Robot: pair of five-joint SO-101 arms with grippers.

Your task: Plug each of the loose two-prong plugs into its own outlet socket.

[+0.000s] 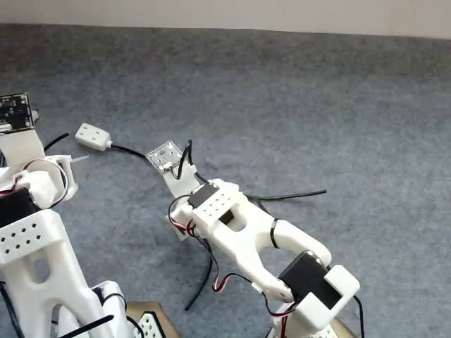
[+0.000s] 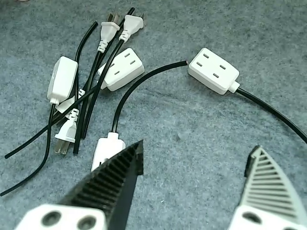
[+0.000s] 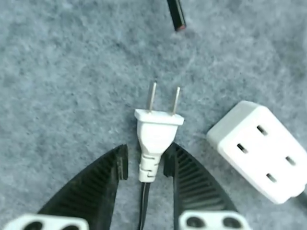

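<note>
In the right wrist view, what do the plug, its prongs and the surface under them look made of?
Plug: white moulded plastic, smooth and faintly glossy, with a ribbed neck where the cord enters.
Prongs: bare metal, two flat blades with a dull sheen; which metal is unclear.
Surface: grey felt or short-pile carpet, judging by its fuzzy, matte, mottled texture.

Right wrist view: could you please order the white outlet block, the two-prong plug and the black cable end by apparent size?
1. white outlet block, clearly largest.
2. two-prong plug.
3. black cable end, smallest as shown, though the frame edge cuts it off.
</note>
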